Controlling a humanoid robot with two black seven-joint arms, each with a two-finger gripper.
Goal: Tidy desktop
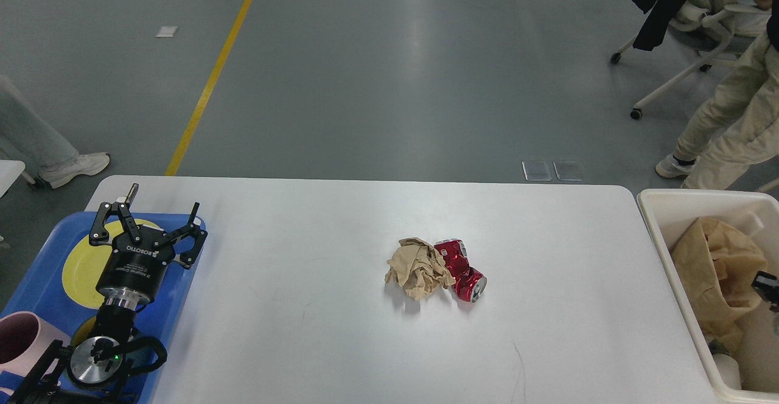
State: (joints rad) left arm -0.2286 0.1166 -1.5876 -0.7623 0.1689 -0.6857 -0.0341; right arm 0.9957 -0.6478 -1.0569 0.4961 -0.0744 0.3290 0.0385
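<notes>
The white desktop (316, 331) carries a crumpled ball of brown paper (419, 267) near its middle, with a crushed red can (464, 269) touching its right side. My left gripper (163, 202) hangs open and empty over the blue tray (36, 282) at the table's left end, far from both. Of my right gripper (767, 284) only a small dark piece shows at the right edge, over the cream bin (669, 200); its fingers cannot be made out.
The tray holds a yellow plate (82, 267) and a pink mug (18, 337). Crumpled brown paper (718, 270) lies inside the bin. People's legs and an office chair (688, 33) stand on the floor beyond the table's far right.
</notes>
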